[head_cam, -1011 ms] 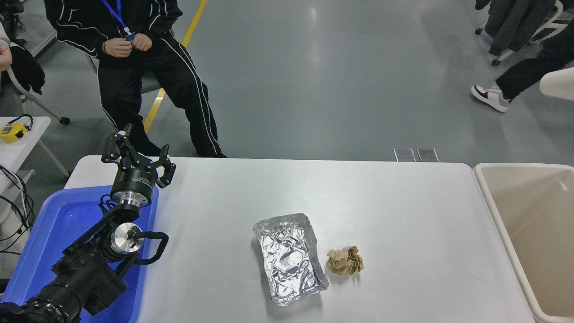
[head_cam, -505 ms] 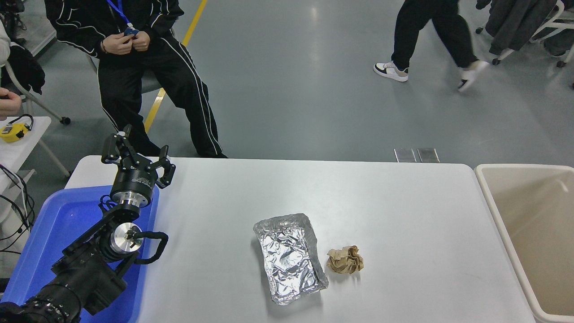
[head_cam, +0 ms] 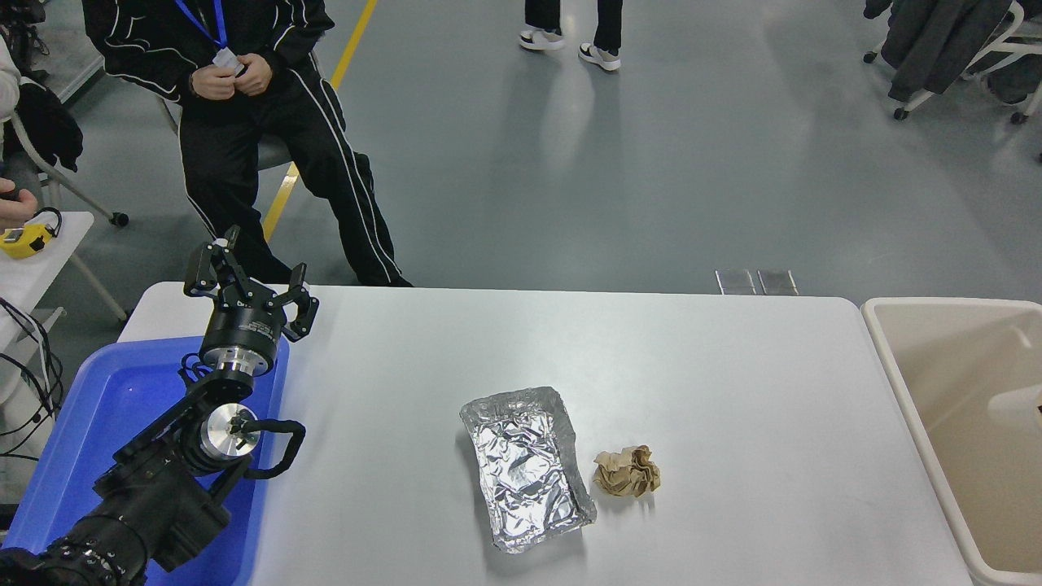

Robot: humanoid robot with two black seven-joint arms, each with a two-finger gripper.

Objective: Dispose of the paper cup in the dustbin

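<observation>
The beige dustbin (head_cam: 895,382) stands against the table's right end, cut off by the picture's right edge. Inside it, at the right edge, lies a pale blurred shape that looks like the paper cup (head_cam: 1013,409); its rim and inside do not show clearly. My left gripper (head_cam: 248,275) is open and empty, parked at the far left above the blue tray's far corner. My right arm and gripper are out of view.
A blue plastic tray (head_cam: 106,407) sits at the table's left under my left arm. A crumpled foil tray (head_cam: 527,468) and a crumpled brown paper ball (head_cam: 626,472) lie at the table's front middle. A person (head_cam: 244,122) sits beyond the far left corner.
A pale cup-like shape has appeared inside the dustbin; the white shape seen at the right edge a second ago is gone. A person walked across the floor to the top middle. My left arm is still.
</observation>
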